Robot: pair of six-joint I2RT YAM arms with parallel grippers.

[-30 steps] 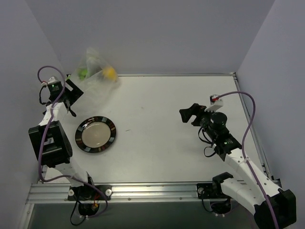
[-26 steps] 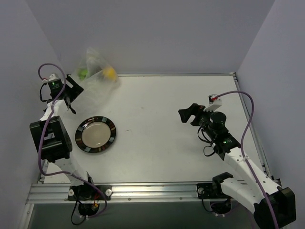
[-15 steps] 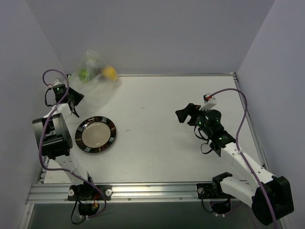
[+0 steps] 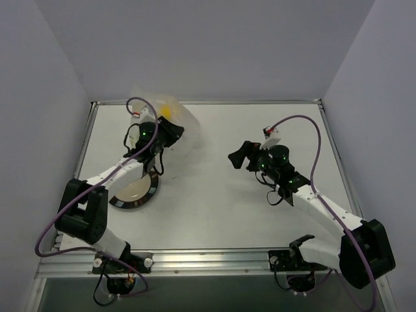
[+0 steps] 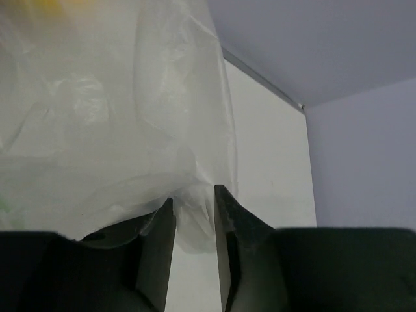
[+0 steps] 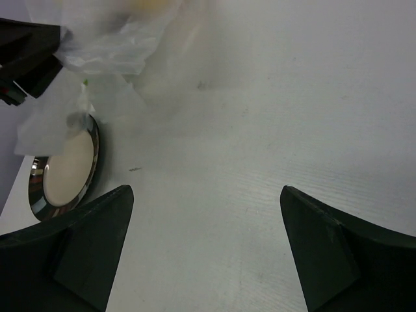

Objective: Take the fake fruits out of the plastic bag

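Observation:
The clear crinkly plastic bag point(image 4: 185, 123) hangs over the back left of the table, above the plate. My left gripper point(image 4: 168, 134) is shut on a bunched fold of its film; in the left wrist view the film point(image 5: 97, 97) sits pinched between the narrow fingers, with the gripper point(image 5: 194, 207) just below. A yellow fruit point(image 4: 168, 110) shows through the bag's top, blurred in the left wrist view point(image 5: 52, 5). A green one shows faintly too. My right gripper point(image 4: 235, 158) stands open and empty over the table's middle, right of the bag point(image 6: 110, 45), its wide-apart tips framing bare table point(image 6: 207, 190).
A round dark-rimmed plate point(image 4: 146, 195) with a cream centre lies under the left forearm, also visible in the right wrist view point(image 6: 39, 195). Grey walls enclose the table on three sides. A metal rail runs along the near edge point(image 4: 208, 260).
My left arm swung from the back-left corner toward the middle, and the bag came with it to hang over the plate. My right gripper moved left toward the bag, still open.

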